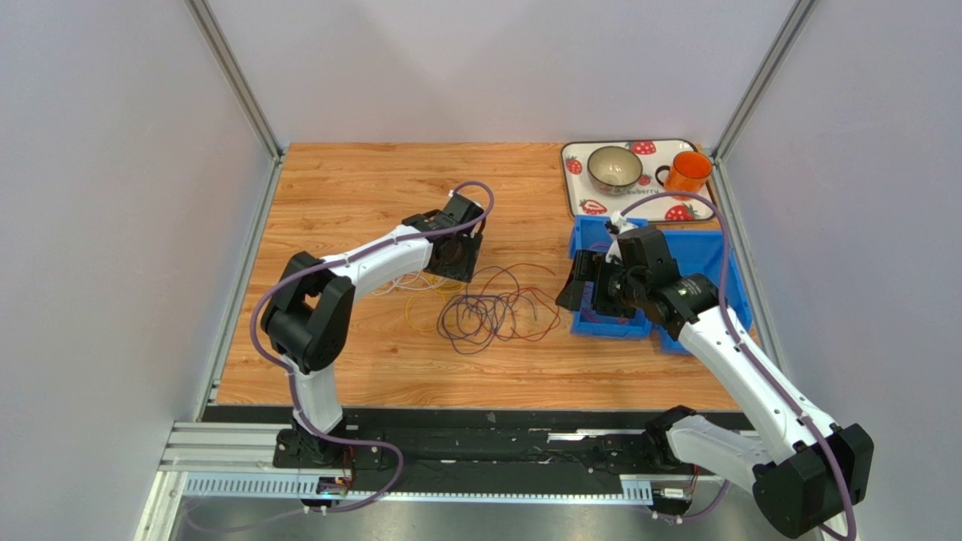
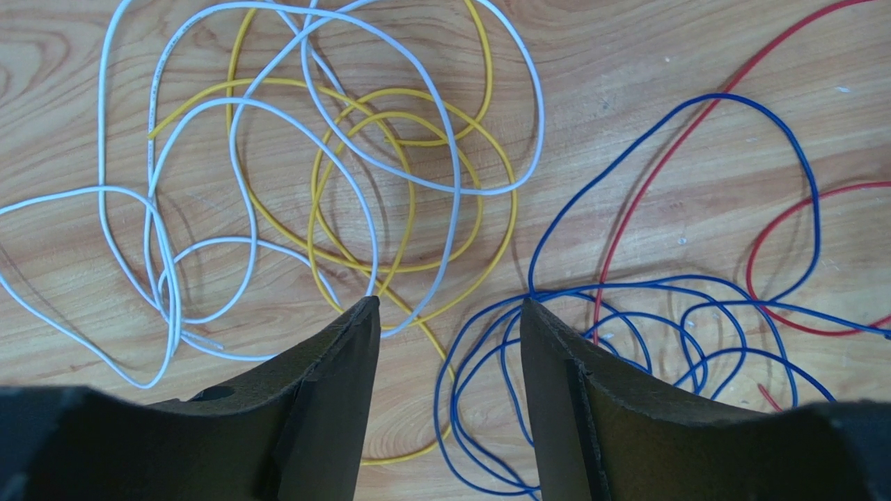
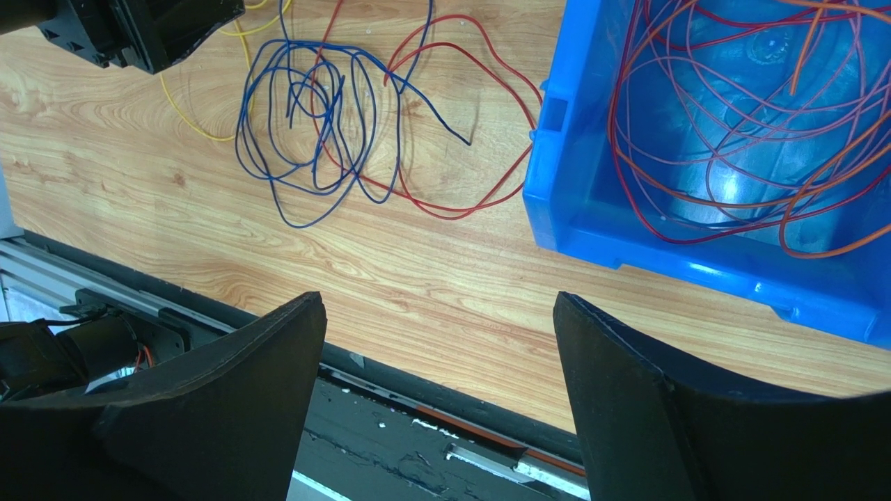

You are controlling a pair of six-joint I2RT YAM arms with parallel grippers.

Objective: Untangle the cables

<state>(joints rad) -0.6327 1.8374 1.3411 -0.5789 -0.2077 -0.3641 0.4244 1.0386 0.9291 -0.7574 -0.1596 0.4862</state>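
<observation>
Fingers of the left gripper (image 2: 450,310) stand parted and empty, just over the cables (image 1: 488,310) on the table (image 1: 339,192). The right gripper (image 3: 439,305) gapes wide, empty, beside the blue bin (image 3: 586,224), which holds more.

Left arm (image 1: 378,257) and right arm (image 1: 740,361): white tube links, chunky black rounded joints, black bases on a black rail. Thin lavender cable (image 1: 255,321) loops loosely along each arm. Fingers (image 2: 314,397) matte black, wedge-shaped, blunt-tipped, slightly grainy.
</observation>
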